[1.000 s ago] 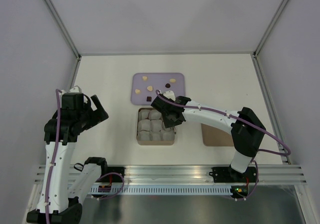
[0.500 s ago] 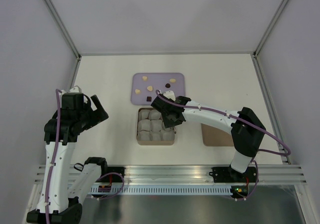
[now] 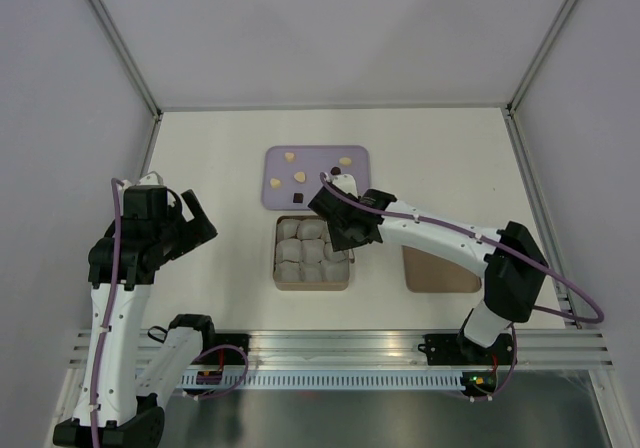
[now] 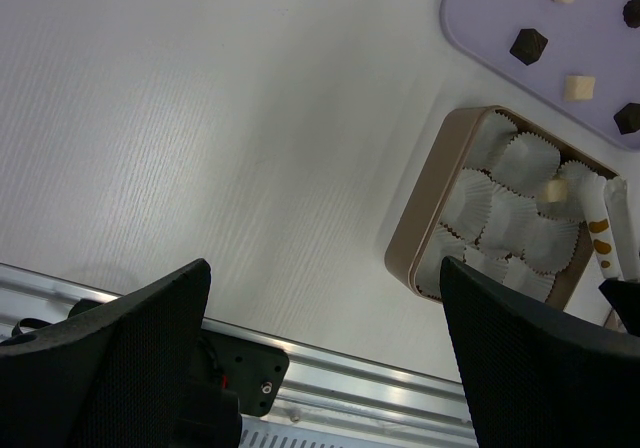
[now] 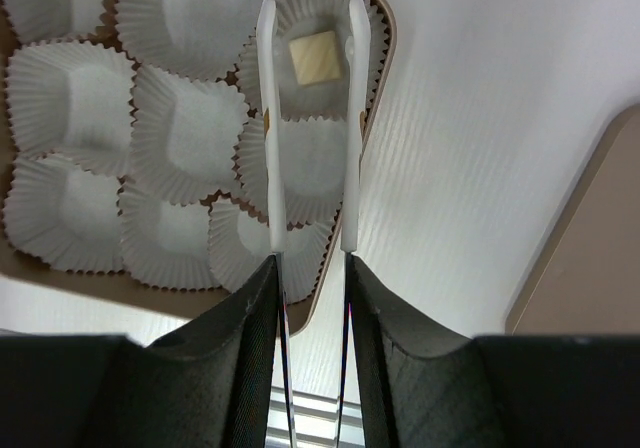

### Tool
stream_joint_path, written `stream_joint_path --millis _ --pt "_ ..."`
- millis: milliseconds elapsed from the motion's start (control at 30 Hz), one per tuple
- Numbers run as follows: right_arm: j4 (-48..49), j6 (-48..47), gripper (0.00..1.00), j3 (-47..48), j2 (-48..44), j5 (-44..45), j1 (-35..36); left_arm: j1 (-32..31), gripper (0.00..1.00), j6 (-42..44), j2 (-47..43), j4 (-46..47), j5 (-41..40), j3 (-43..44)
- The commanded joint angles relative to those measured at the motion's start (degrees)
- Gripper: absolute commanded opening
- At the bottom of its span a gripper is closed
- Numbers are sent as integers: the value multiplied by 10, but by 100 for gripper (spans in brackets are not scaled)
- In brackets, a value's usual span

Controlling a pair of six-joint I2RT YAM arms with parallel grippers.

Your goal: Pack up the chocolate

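My right gripper [image 5: 310,268] is shut on a pair of white-tipped tongs [image 5: 268,118] that reach over the tan box [image 3: 312,286]. A cream square chocolate [image 5: 313,58] lies in the box's far right paper cup, between the tong tips with a small gap on each side. It also shows in the left wrist view [image 4: 553,190]. Several more cream pieces [image 3: 299,176] and dark pieces [image 3: 298,197] lie on the purple tray [image 3: 316,200]. My left gripper [image 4: 320,268] is open and empty above bare table left of the box.
The box holds several white crinkled paper cups [image 5: 190,133], the others empty. A tan lid [image 3: 438,270] lies right of the box. A metal rail [image 3: 340,346] runs along the near edge. Walls enclose the table on three sides.
My right wrist with the tongs has shifted a little to the right and its elbow has swung out to the right. The left arm has not moved.
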Motion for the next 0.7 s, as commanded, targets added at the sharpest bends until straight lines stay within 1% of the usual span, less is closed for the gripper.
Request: stream_joint_path --millis 0,133,267,467,667 --pt "-4 8 38 23 -52 -10 3 1 100 3 -3 -10 1 10" --pt "-28 -2 38 59 -67 -29 3 1 100 -2 2 -16 4 17" --pt "-49 -30 38 121 -49 -33 -5 1 100 -12 6 -20 8 21" --pt "-51 -70 38 202 14 -80 -51 1 100 -23 16 -21 19 27" --pt "-58 -95 38 264 107 -127 -103 1 99 -23 28 -21 15 31"
